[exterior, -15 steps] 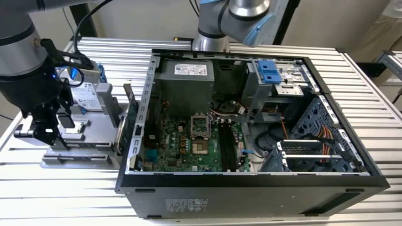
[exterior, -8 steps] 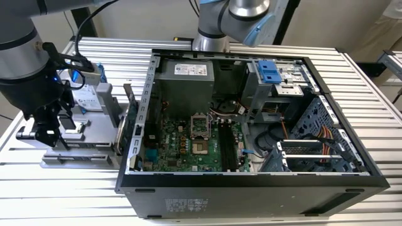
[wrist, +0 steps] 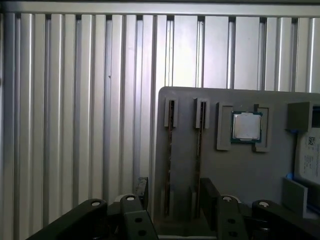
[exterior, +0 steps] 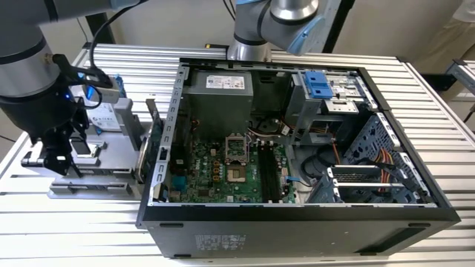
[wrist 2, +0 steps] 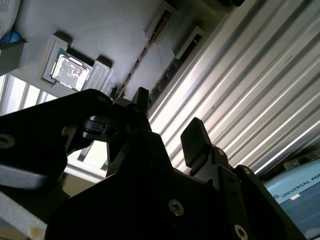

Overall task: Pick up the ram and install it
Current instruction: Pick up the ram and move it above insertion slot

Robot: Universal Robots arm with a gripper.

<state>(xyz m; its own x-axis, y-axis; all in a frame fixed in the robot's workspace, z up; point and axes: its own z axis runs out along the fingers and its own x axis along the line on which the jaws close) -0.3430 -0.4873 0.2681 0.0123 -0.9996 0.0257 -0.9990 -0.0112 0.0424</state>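
Our gripper (wrist: 175,194) hangs spread and empty over the ram (wrist: 170,150), which we must straddle squarely along its thin edge.

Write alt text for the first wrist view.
Open gripper hovers over a grey parts tray on a ribbed metal table. In the tray, the ram stands on edge in a slot, beside a second stick and a square CPU chip.

ram (wrist: 170,150) 2 | CPU chip (wrist: 246,126) 1 | computer case (exterior: 297,232) 1
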